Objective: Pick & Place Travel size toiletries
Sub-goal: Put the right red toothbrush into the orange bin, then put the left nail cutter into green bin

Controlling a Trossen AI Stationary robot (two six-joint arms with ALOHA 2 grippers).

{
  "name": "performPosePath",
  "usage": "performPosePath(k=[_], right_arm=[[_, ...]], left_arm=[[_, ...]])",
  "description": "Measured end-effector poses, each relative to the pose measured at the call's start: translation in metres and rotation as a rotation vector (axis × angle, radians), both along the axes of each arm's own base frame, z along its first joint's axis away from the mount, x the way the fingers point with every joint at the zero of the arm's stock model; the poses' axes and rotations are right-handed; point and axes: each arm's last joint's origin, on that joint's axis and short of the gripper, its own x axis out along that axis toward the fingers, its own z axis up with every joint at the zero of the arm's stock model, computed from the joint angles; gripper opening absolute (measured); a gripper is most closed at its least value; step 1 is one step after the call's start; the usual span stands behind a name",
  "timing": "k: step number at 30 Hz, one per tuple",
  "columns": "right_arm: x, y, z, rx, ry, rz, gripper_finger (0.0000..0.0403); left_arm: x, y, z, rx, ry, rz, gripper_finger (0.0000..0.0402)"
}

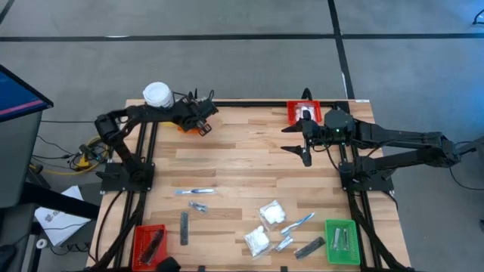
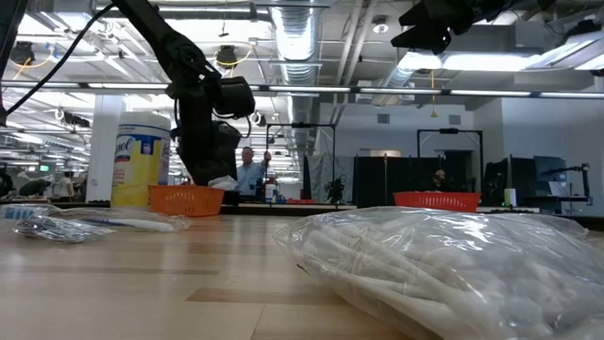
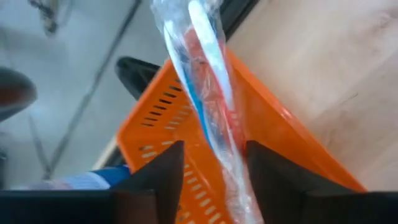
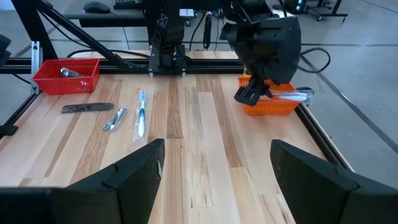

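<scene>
Left gripper (image 3: 211, 180) at the table's 11 o'clock corner, over the orange bin (image 3: 180, 124). Fingers (image 3: 163, 177) partly spread; a wrapped toothbrush (image 3: 205, 81) lies roughly flat between them, over the bin. Cannot tell whether the fingers touch the wrapper. In the right wrist view the wrapped brush lies across the bin's rim.

Right gripper (image 4: 214, 171) waits above the table toward 1 o'clock, jaws wide apart, nothing in them.

Yellow jar (image 1: 157, 94) just beside the orange bin, on its outer side.

Loose toiletries toward 6 o'clock: two white packets (image 1: 272, 212), toothbrushes (image 1: 195, 192), a grey bar (image 1: 184, 227), sachets (image 1: 200, 205).

Red bin (image 1: 292, 115) at 1 o'clock with whitish contents. Second red bin (image 1: 140, 240) at 7 o'clock, dark bar inside. Green bin (image 1: 330, 243) at 5 o'clock, contents unclear.
</scene>
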Motion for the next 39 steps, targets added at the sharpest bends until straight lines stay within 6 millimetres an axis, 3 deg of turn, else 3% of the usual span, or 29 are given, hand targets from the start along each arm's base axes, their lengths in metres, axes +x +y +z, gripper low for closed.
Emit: performPosePath(k=[9, 18, 24, 32, 39], right_arm=[[0.000, 0.000, -0.001, -0.001, 0.013, 0.001, 0.0286], [0.000, 0.000, -0.001, -0.016, 0.016, 0.008, 0.0286], [-0.001, 0.000, -0.001, -0.016, 0.018, 0.008, 0.0286], [-0.002, 0.000, -0.002, -0.017, 0.024, 0.009, 0.0286], [-0.002, 0.001, -0.002, -0.016, 0.032, 0.010, 0.0286]], left_arm=[[0.015, -0.022, 0.000, 0.014, 0.049, -0.120, 0.0251], [0.026, -0.045, 0.011, 0.099, 0.054, -0.175, 0.0249], [0.019, -0.052, 0.042, 0.166, -0.037, -0.168, 0.0235], [0.001, -0.067, 0.092, 0.050, -0.404, -0.238, 0.0215], [-0.003, -0.089, 0.110, -0.056, -0.558, -0.350, 0.0187]])
